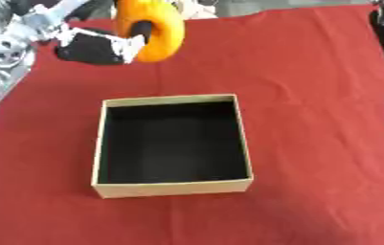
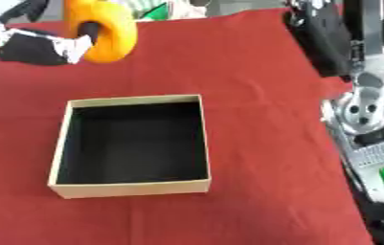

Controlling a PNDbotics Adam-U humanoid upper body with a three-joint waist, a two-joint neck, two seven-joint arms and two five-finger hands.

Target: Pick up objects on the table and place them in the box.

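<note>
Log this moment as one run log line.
left hand: shut on orange ring, raised beyond box | box: open, nothing visible inside, on red cloth | right hand: in view

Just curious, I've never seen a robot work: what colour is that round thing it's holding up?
Orange. The ring-shaped object in the left robot hand shows best in the left eye view.

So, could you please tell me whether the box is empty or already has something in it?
Empty: the box shows only its dark bare floor. The left hand holds the orange ring above the cloth beyond it.
</note>
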